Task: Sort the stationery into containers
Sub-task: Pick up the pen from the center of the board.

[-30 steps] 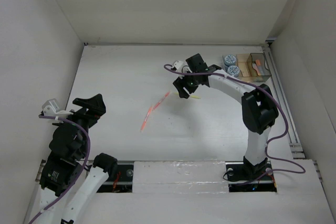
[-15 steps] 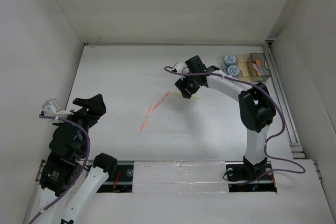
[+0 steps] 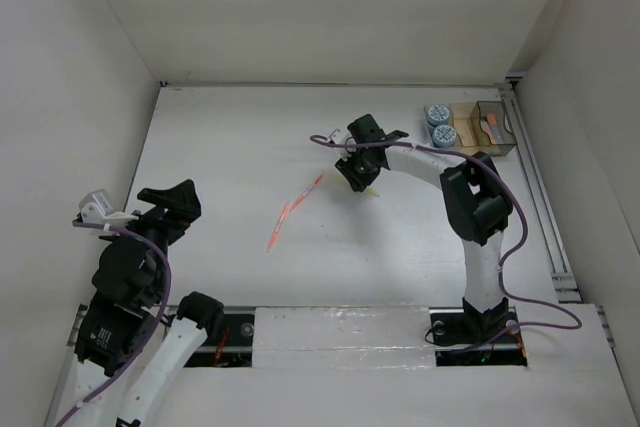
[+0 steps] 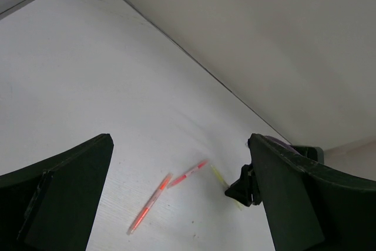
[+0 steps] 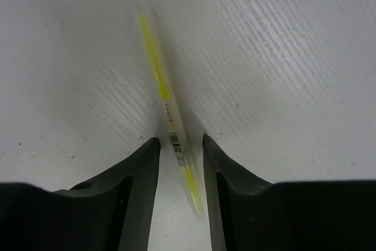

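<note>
My right gripper has sunk to the worktop, and only its wrist view shows the narrowed, still-unclamped jaws straddling the yellow pen.

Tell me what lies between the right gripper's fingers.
A yellow pen lies between the fingers of the right gripper, flat on the table, a sliver of bare table either side; the right wrist view shows it.
</note>
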